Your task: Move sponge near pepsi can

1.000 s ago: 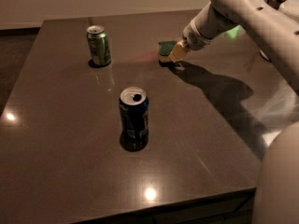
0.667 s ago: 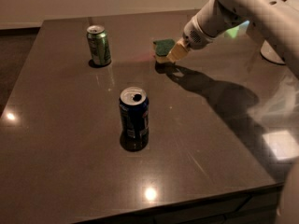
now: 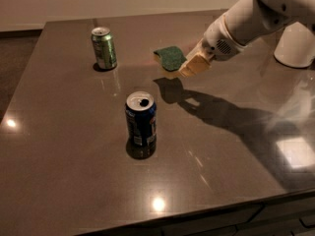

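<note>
Gripper (image 3: 186, 68) clamped on one end of the sponge (image 3: 170, 57), at about 1 o'clock from the pepsi can (image 3: 141, 120) and well apart from it. Arm (image 3: 246, 21) reaches in from the 2 o'clock side of the table (image 3: 59, 181).

Sponge: green face up, pale foam edge showing underneath, slightly tilted. Its shadow (image 3: 172, 90) falls on the tabletop apart from it, toward 6 o'clock. Judged to be lifted clear of the surface. That suits a carry, since nothing drags and neither can gets nudged. The end grip leaves most of the pad sticking out ahead of the fingers toward 9 o'clock.

Pepsi can: upright, opened top, near the table's middle. Green can (image 3: 104, 48) upright at about 11 o'clock from it, far side of the table. The sponge hangs between the two cans' lines, nearer 3 o'clock of the green can than near either one. Task judged mid-carry; set-down by the pepsi can not yet done.

Against 0.7 s ago:
- sponge and gripper have shifted toward 7 o'clock, closer to the pepsi can
- the shadow then sat tight under the sponge; now there is a clear gap, so it reads as higher
- both cans unmoved

Next, by judgement: keep travelling toward 7 o'clock and lower just beside the pepsi can without touching it.
</note>
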`<state>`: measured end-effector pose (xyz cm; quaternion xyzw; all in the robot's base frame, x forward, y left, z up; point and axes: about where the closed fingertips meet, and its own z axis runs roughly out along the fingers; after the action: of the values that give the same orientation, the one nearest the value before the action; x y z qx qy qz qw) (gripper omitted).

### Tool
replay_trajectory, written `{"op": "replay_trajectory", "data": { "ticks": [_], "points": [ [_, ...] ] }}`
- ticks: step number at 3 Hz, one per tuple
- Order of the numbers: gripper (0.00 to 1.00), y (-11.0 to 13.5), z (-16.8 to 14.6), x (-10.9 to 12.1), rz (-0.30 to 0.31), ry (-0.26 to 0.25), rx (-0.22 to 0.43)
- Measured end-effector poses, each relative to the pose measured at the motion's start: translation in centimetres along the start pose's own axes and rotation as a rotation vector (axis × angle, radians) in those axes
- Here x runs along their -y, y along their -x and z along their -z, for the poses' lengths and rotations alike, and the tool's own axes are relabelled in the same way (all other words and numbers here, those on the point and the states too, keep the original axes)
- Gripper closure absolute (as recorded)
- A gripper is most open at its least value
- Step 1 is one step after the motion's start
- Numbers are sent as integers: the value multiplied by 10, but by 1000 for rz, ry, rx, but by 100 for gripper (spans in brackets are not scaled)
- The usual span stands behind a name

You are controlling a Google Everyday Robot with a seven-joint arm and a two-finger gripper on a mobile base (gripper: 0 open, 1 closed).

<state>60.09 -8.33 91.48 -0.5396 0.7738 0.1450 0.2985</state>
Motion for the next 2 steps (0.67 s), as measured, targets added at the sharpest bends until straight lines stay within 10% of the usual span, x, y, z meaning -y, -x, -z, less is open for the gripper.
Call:
{"op": "replay_trajectory", "data": {
  "ticks": [2],
  "points": [
    [100, -17, 7, -74, 177, 169, 22]
  ]
}}
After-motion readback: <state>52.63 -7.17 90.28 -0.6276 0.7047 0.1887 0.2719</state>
